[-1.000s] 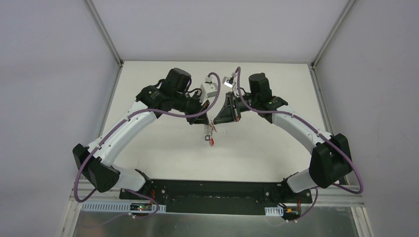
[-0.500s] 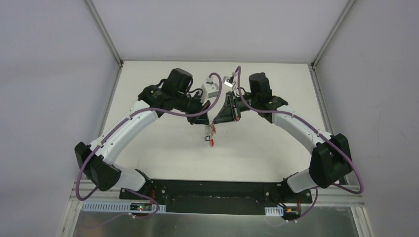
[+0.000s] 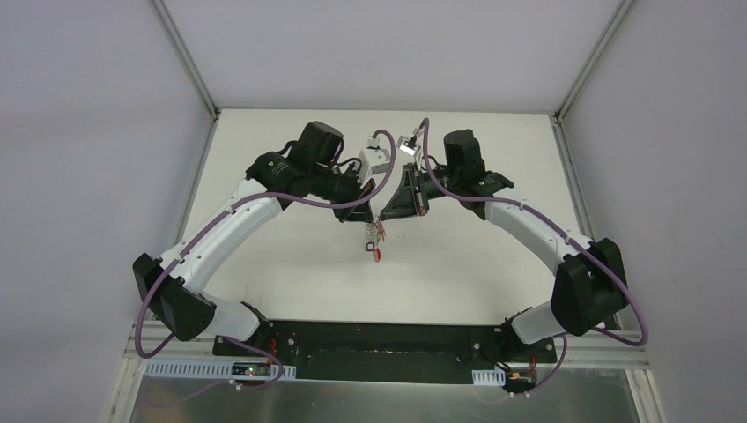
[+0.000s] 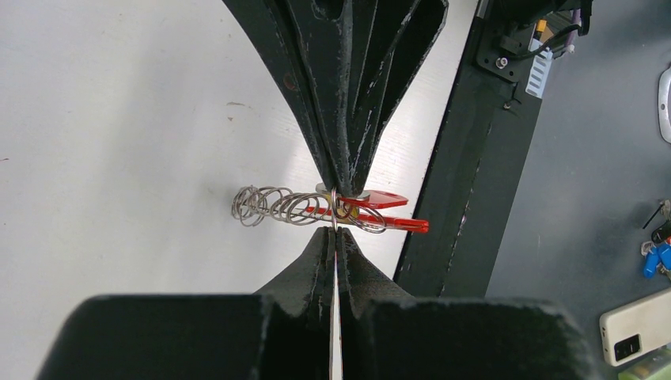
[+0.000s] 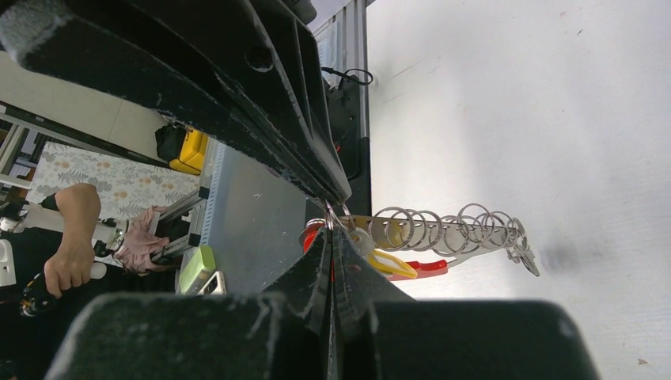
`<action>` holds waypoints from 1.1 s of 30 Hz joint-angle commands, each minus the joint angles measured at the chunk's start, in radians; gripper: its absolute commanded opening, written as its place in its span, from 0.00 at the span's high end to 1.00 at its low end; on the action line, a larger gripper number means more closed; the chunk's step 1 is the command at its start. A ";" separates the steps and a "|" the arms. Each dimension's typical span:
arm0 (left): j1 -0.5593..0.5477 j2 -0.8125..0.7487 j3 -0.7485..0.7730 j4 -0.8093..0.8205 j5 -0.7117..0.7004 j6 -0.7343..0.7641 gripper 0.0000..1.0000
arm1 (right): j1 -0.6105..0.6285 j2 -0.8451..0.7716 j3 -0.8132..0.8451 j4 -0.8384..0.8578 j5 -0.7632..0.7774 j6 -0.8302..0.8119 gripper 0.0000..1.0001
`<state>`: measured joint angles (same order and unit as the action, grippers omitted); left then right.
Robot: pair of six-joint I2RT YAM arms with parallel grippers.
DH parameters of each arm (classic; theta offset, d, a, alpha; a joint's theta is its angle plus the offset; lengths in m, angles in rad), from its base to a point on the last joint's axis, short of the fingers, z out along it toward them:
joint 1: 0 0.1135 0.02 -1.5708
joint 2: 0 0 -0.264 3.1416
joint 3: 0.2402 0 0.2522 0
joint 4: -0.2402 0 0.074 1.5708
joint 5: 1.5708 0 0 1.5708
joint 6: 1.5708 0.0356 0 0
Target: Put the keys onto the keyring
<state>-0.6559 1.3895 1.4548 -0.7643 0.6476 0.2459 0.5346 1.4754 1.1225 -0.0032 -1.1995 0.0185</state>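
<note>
In the top view my left gripper (image 3: 368,214) and right gripper (image 3: 385,214) meet tip to tip above the table's middle. A small bunch hangs below them with a red piece (image 3: 377,255) at its bottom. In the left wrist view my left gripper (image 4: 335,231) is shut on the keyring's thin grey wire (image 4: 335,210), and the right gripper's fingers (image 4: 342,170) pinch the same wire from above. A chain of small rings (image 4: 277,207) and red key heads (image 4: 384,199) hang beside it. In the right wrist view my right gripper (image 5: 328,231) is shut on the wire, next to a yellow key head (image 5: 393,264) and rings (image 5: 443,228).
The white table (image 3: 291,256) lies below the bunch, walled left, right and behind by grey panels. The black base rail (image 3: 379,339) runs along the near edge. A person's hand (image 5: 67,265) and loose items show beyond the table in the right wrist view.
</note>
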 commanded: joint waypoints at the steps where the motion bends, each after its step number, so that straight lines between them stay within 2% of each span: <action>1: -0.013 -0.020 0.018 0.020 0.032 -0.001 1.00 | 0.000 -0.018 0.039 0.028 0.020 -0.004 1.00; 20: -0.013 -0.010 0.024 0.017 0.034 -0.003 1.00 | 0.000 -0.020 0.040 0.027 0.027 0.000 1.00; 33: -0.013 -0.020 0.022 0.017 0.030 -0.002 1.00 | -0.008 -0.015 0.041 -0.026 0.053 -0.069 1.00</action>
<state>-0.6556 1.3895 1.4548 -0.7643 0.6449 0.2462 0.5331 1.4754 1.1229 -0.0227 -1.1629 -0.0124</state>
